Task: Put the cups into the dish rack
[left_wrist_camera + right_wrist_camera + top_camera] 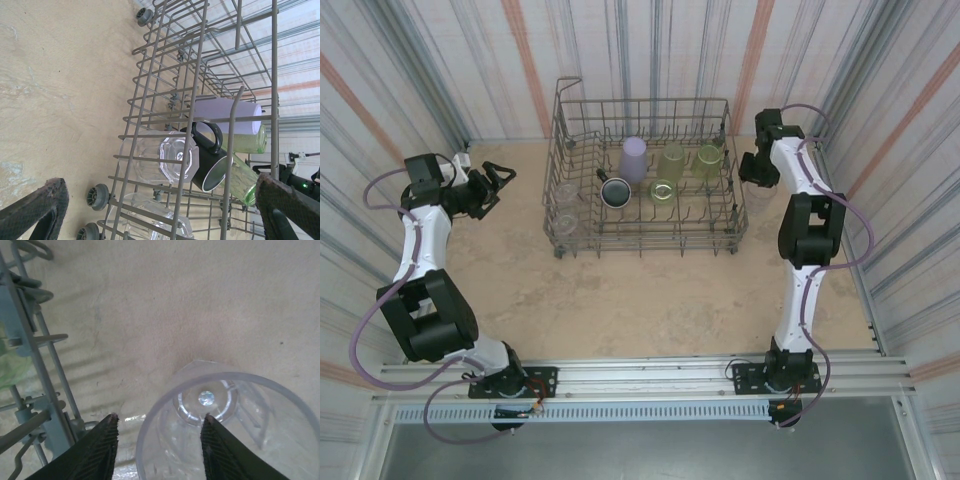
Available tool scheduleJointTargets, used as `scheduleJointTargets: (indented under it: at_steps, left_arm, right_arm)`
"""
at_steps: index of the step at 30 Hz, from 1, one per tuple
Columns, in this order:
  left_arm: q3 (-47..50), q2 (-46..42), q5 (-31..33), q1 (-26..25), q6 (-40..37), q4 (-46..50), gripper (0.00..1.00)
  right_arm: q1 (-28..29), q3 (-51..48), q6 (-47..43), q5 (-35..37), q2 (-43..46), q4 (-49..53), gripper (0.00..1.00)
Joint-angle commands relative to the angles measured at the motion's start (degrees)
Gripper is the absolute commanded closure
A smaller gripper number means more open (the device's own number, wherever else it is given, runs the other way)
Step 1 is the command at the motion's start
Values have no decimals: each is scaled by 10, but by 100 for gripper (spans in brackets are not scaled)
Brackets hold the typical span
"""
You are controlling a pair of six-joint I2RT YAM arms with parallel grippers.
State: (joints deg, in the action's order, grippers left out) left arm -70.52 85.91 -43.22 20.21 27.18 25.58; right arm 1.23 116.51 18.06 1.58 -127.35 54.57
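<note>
OK, right pincer (159,432) is down at a clear cup (235,420) standing mouth-up on the desk (165,305), just off the right-hand side of the dish rack (645,175) in the top view. Wrist cam: fingers apart, nothing held. One pad (102,445) is outside the rim. The other looks to sit inside the mouth, so the near wall is btw them. No squeeze yet.

The left pincer (503,178) is at mid-left of the top view, well apart from the rack, spread wide, empty, pointed at it.

The rack, upper centre of the top view, is already partly loaded:
- lavender cup (635,158)
- yellow-green cups (672,160) to its right
- a black mug (615,190)
- clear cups (563,225) at the left end

Step in hand, I'd say: a rim pinch on this loose cup. To do it well:
- Drop a touch deeper so the pads bite below the lip, not on it.
- Thin clear plastic is prob. slippery & flexy, so close gently, enough to hold w/o warping the wall.
- Lift straight up before swinging across, bc the rack's wires sit just beside, at the left of the wrist frame, and could snag.
- Then pick a free tine row and tip it mouth-down.
</note>
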Motion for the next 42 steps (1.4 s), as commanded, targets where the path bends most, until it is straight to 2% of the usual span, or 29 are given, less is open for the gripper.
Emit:
scheduleJointTargets:
  at_steps: [1, 9, 20, 25, 36, 42]
  left_arm:
    - [-12, -8, 8, 5, -13, 11, 1]
    - [-13, -7, 9, 4, -13, 11, 2]
    - [-12, -7, 13, 5, -15, 14, 1]
    - [-13, -7, 20, 5, -18, 16, 1]
    - [2, -26, 62, 7, -32, 2, 1]
    - [37, -61, 35, 57, -24, 6, 1]
  right_arm:
    - [8, 18, 7, 2, -25, 19, 57]
    - [4, 18, 3, 2, -32, 24, 82]
    - [-6, -41, 14, -20, -2, -3, 99]
    - [-13, -52, 10, -26, 29, 2, 100]
    - [-21, -86, 18, -56, 181, -10, 100]
    - [-22, -86, 21, -83, 239, -10, 100]
